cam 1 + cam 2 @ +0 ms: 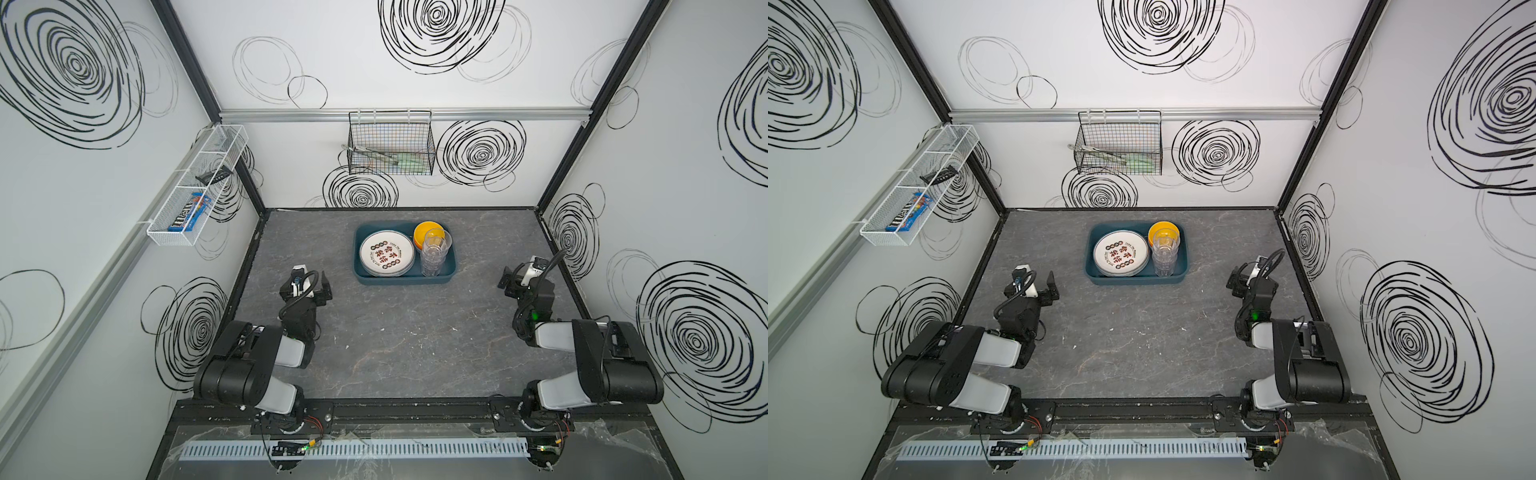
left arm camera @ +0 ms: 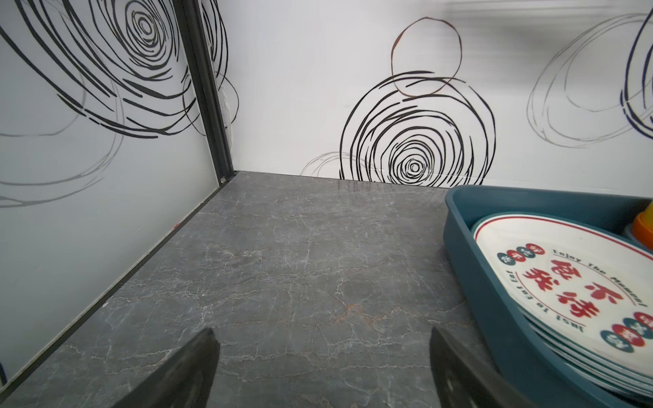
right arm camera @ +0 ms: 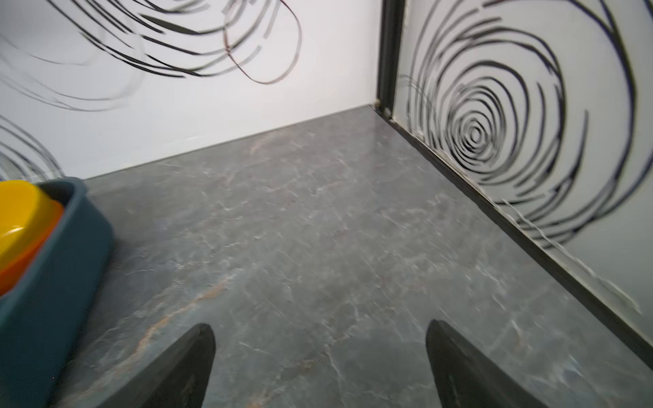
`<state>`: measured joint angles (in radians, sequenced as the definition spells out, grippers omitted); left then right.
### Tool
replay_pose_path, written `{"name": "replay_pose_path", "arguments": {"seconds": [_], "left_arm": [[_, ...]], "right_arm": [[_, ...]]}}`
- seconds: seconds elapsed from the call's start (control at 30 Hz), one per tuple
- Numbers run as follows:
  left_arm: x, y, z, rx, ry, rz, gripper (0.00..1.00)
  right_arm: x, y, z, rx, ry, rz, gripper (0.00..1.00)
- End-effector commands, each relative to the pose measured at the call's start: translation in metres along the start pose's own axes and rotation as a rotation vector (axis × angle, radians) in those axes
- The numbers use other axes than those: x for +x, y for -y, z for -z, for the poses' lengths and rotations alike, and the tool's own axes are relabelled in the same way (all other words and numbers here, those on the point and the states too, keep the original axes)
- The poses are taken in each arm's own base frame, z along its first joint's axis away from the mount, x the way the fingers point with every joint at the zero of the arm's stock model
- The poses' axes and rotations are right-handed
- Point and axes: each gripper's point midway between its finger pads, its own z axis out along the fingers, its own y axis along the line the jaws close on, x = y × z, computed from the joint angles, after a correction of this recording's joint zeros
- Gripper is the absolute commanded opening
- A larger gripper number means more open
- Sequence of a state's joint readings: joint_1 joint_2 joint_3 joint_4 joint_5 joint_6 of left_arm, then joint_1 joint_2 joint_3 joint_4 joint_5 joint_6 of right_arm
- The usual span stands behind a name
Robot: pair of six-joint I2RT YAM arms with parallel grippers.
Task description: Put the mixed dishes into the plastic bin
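1. While it hangs over bare table [image 1: 395, 353], the left gripper [image 2: 321, 335] has its jaws spread wide with nothing between them. In both top views it sits at 8 o'clock from the plastic bin [image 1: 401, 279], apart from it.
2. Right gripper [image 3: 319, 328]: jaws likewise wide apart and empty, at 4 o'clock from the bin, not touching.
3. Bin stands toward 12 o'clock on the table, long side facing the arms.
4. Inside the bin, 9 o'clock half: stack of white plates [image 1: 386, 253], red characters face up.
5. 1 o'clock corner: yellow bowl [image 3: 17, 212] nested in an orange bowl [image 3: 24, 261].
6. 4 o'clock corner: clear cups [image 1: 434, 257] stacked upright, just beside the bowls and plates.
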<state>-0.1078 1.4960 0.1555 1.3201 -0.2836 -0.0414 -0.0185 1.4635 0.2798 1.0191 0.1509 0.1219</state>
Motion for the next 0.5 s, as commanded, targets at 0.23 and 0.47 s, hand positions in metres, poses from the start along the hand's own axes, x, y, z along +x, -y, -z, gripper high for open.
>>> {"name": "replay_pose_path", "arguments": {"seconds": [0.23,0.47], "left_arm": [[-0.028,0.002,0.002,-0.016,0.117,-0.007,0.96],[-0.030,0.003,0.005,-0.021,0.131,-0.012,0.96]], "right_arm": [[-0.002,-0.013,0.005,-0.042,0.032,0.030,0.97],[-0.003,-0.014,0.005,-0.055,0.038,0.032,0.97]]}}
